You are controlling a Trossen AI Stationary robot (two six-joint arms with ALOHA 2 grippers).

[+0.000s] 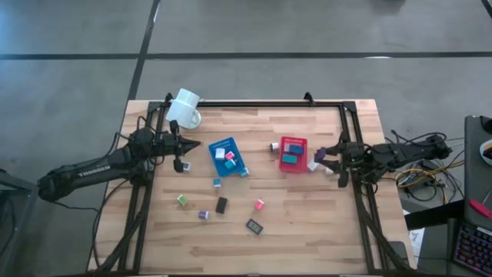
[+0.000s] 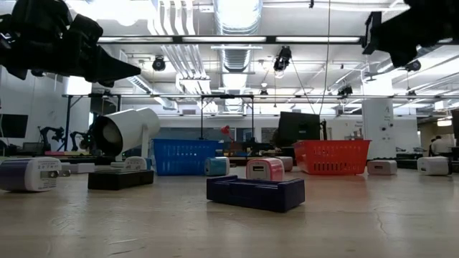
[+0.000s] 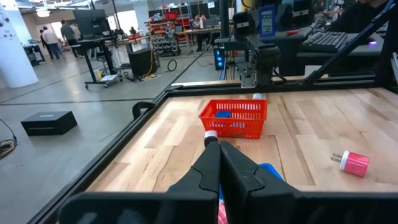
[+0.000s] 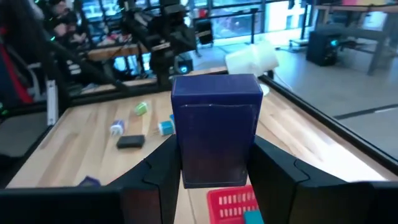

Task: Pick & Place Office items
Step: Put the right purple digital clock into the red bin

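Gripping a purple block (image 4: 216, 130), the right gripper (image 1: 323, 155) hovers at the red basket's (image 1: 293, 144) three o'clock rim; released here, it could miss. Left gripper (image 1: 187, 145) closed, empty.

The blue plastic basket (image 1: 225, 155) lies left of the red plastic basket (image 1: 293, 154), each holding small blocks. The white ceramic mug (image 1: 184, 108) lies behind the blue one, and loose blocks (image 1: 221, 205) are scattered in front of both.
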